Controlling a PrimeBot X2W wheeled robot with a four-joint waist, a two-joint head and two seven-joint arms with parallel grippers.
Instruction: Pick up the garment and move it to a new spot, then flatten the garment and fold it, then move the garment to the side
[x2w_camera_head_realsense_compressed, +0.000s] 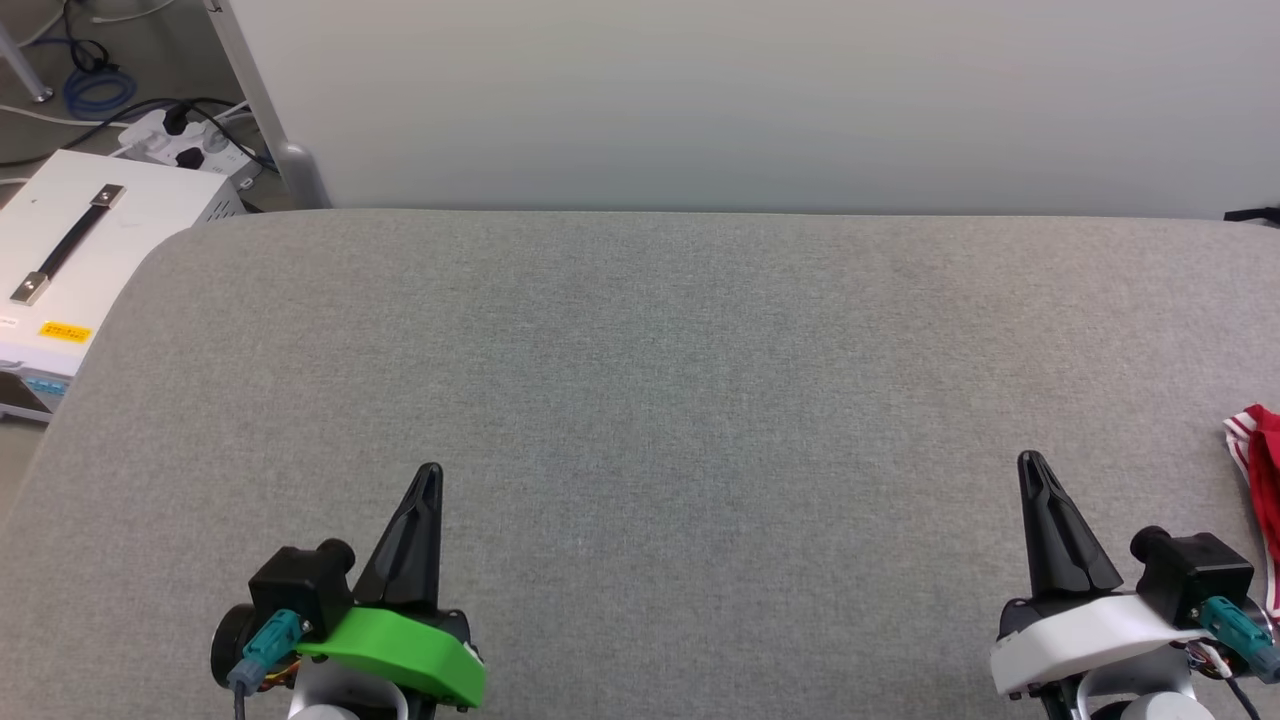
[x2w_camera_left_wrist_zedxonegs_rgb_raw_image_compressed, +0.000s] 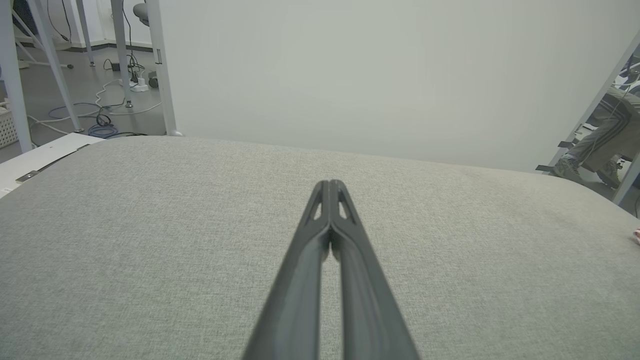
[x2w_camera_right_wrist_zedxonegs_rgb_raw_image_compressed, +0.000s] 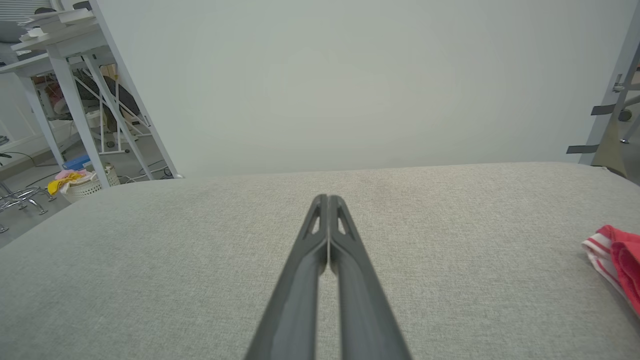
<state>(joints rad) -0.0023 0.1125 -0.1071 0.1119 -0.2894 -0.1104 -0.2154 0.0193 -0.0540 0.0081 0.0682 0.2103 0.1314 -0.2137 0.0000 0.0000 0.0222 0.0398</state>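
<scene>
The garment (x2w_camera_head_realsense_compressed: 1262, 470) is red with red-white striped trim and lies on the grey table (x2w_camera_head_realsense_compressed: 650, 380) at the far right edge of the head view, mostly cut off. In the right wrist view the garment (x2w_camera_right_wrist_zedxonegs_rgb_raw_image_compressed: 617, 260) sits at the right edge. My left gripper (x2w_camera_head_realsense_compressed: 428, 472) is shut and empty, low at the front left. My right gripper (x2w_camera_head_realsense_compressed: 1030, 460) is shut and empty at the front right, a short way left of the garment. Both wrist views show the fingers pressed together: the left gripper (x2w_camera_left_wrist_zedxonegs_rgb_raw_image_compressed: 329, 184) and the right gripper (x2w_camera_right_wrist_zedxonegs_rgb_raw_image_compressed: 327, 198) hover over bare cloth.
A white case (x2w_camera_head_realsense_compressed: 70, 270) with a black handle stands off the table's left edge, with a power strip (x2w_camera_head_realsense_compressed: 190, 145) and cables behind it. A pale wall panel (x2w_camera_head_realsense_compressed: 750, 100) rises behind the table. A person's legs (x2w_camera_left_wrist_zedxonegs_rgb_raw_image_compressed: 600, 140) show at the far right.
</scene>
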